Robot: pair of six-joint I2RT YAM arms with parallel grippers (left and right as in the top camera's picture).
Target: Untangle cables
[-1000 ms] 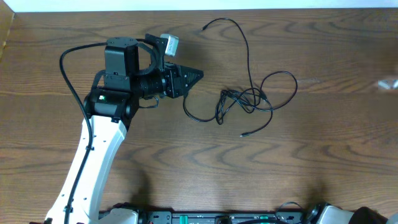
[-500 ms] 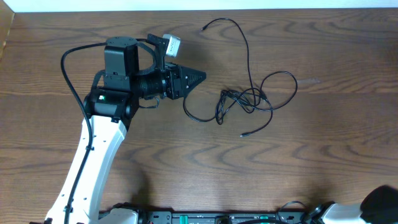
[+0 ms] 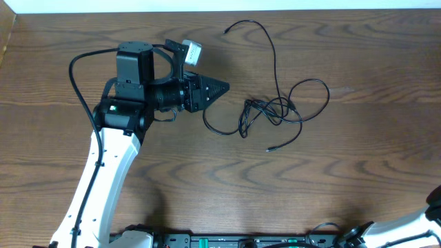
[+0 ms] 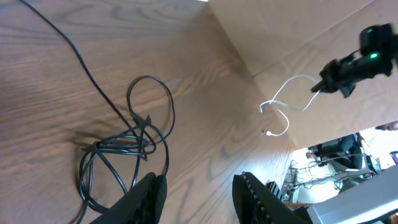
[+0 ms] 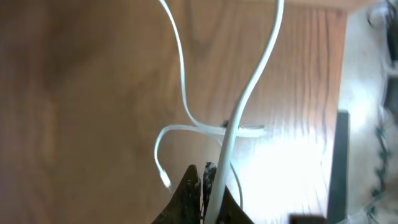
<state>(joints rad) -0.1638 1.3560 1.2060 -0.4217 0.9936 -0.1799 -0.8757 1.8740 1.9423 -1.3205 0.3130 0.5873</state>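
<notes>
Thin black cables (image 3: pixel 265 110) lie in a loose tangle at the middle of the wooden table, with one strand running up to a free end (image 3: pixel 226 32) and another down to a small plug (image 3: pixel 269 149). My left gripper (image 3: pixel 224 87) points right, a short way left of the tangle. In the left wrist view it (image 4: pixel 199 178) stands open and empty, the black knot (image 4: pixel 118 149) just ahead and to the left. My right gripper (image 5: pixel 207 169) is shut on a white cable (image 5: pixel 249 93), lifted off the table. The left wrist view shows it (image 4: pixel 320 86) far off with the white cable (image 4: pixel 283 102) dangling.
The wooden table (image 3: pixel 344 179) stretches wide around the tangle. A beige wall (image 4: pixel 292 37) rises behind its far side in the left wrist view. Part of the right arm (image 3: pixel 420 224) shows at the overhead view's bottom right corner.
My left gripper has crept slightly right, toward the black tangle. A pale blur at the right edge has gone, and the right arm now shows at the bottom right corner.
</notes>
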